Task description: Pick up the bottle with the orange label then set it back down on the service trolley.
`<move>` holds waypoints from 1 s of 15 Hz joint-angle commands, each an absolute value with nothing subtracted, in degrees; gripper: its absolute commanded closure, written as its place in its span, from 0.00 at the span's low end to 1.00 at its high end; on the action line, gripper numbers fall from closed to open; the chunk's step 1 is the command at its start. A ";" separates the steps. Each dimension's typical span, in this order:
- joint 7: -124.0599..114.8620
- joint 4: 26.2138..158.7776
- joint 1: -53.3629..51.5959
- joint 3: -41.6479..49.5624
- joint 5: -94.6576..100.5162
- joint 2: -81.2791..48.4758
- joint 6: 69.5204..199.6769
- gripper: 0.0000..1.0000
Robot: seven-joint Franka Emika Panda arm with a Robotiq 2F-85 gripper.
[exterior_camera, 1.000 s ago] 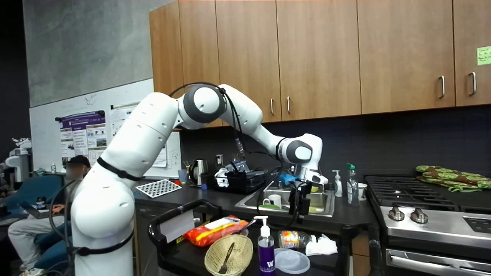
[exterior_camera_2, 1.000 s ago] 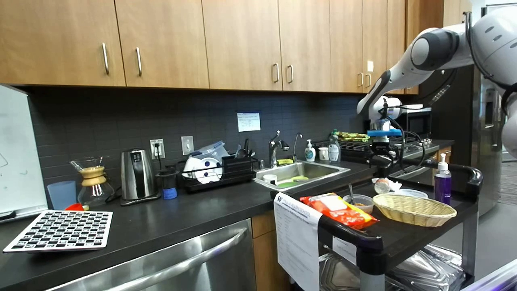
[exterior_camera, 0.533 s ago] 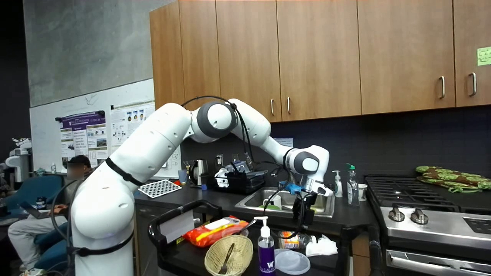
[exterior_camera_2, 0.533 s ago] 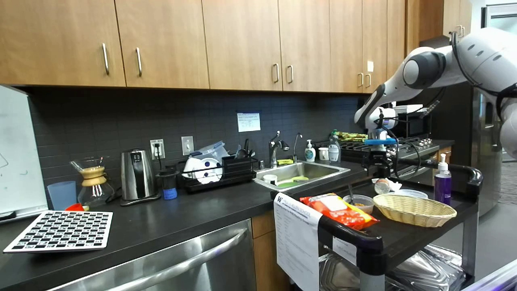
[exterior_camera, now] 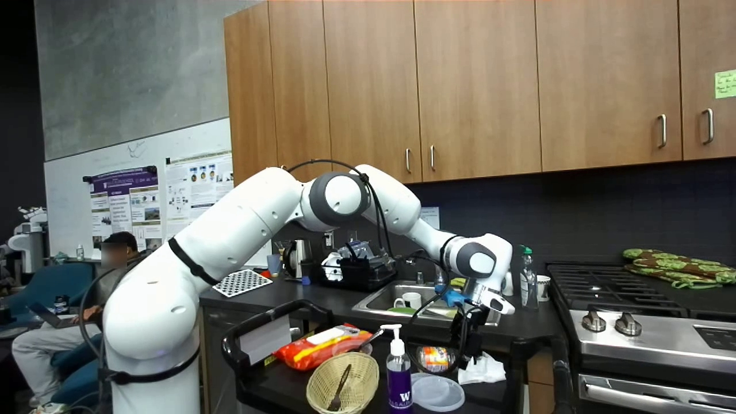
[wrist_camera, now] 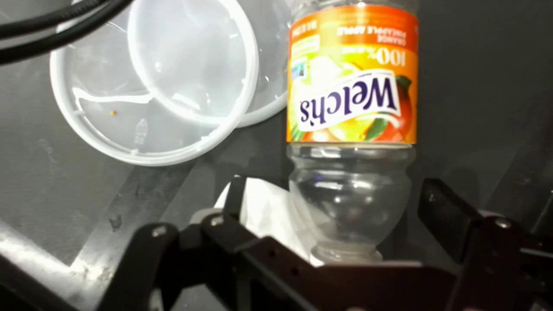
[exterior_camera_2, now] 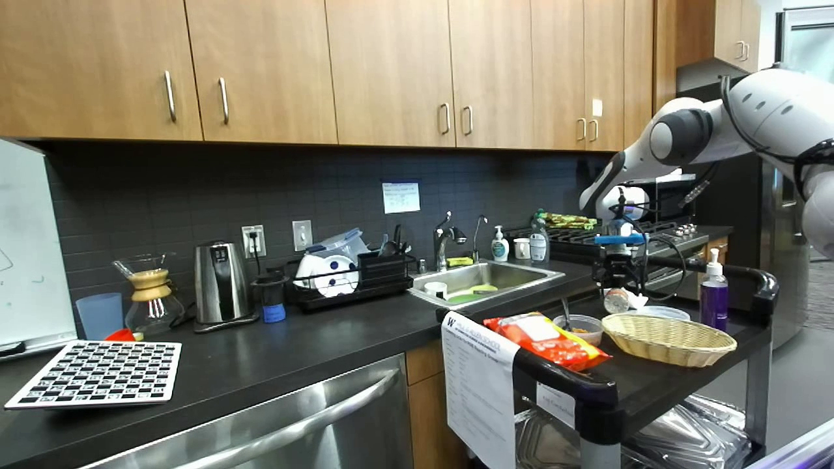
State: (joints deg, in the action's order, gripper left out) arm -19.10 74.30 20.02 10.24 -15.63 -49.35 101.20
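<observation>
- Welch's bottle [wrist_camera: 352, 99], clear with an orange label: lying on its side on the service trolley [exterior_camera_2: 658, 387].
- Tool [wrist_camera: 335, 198]: fingers [wrist_camera: 447, 218] wide apart, one to each side of the bottle's clear shoulder in the wrist view, a gap on both sides; in both exterior views it hangs at the neck end.
- Crumpled white wad [exterior_camera: 482, 369], cloth or paper I cannot tell: right by the neck.
- Two clear round lids [wrist_camera: 173, 65], one overlapping the other: just beside the label, an orange crumb [wrist_camera: 113, 112] on one.
- Pump bottle [exterior_camera: 399, 374], purple with a white W: upright near the lids.
- Wicker basket [exterior_camera_2: 664, 348]: near the pump bottle, a dark utensil [exterior_camera: 340, 388] lying in it.
- Red snack packet [exterior_camera_2: 554, 342] and clear tub [exterior_camera_2: 589, 330]: side by side, a handle leaning out of the tub.
- Foil trays [exterior_camera_2: 697, 433]: on the trolley's lower shelf.
- Steel sink [exterior_camera_2: 515, 277]: set in the dark desk [exterior_camera_2: 313, 339] alongside, a white mug [exterior_camera: 411, 299] inside.
</observation>
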 commanded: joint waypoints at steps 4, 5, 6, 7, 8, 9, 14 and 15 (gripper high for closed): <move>-20.15 68.82 19.89 9.12 -16.96 -51.48 97.28 0.50; -20.38 68.84 19.56 8.96 -16.88 -51.03 97.07 0.58; -20.44 68.81 19.28 8.79 -16.79 -50.71 96.97 0.62; -20.44 68.60 19.03 8.70 -16.67 -50.46 96.83 0.62; -20.57 68.49 18.68 8.73 -16.41 -50.15 96.65 0.62; -20.81 68.49 18.28 8.84 -16.11 -49.87 96.62 0.62; -26.67 70.38 14.93 10.92 -13.51 -47.91 98.60 0.62; -28.28 70.55 14.33 11.29 -13.14 -47.76 99.05 0.62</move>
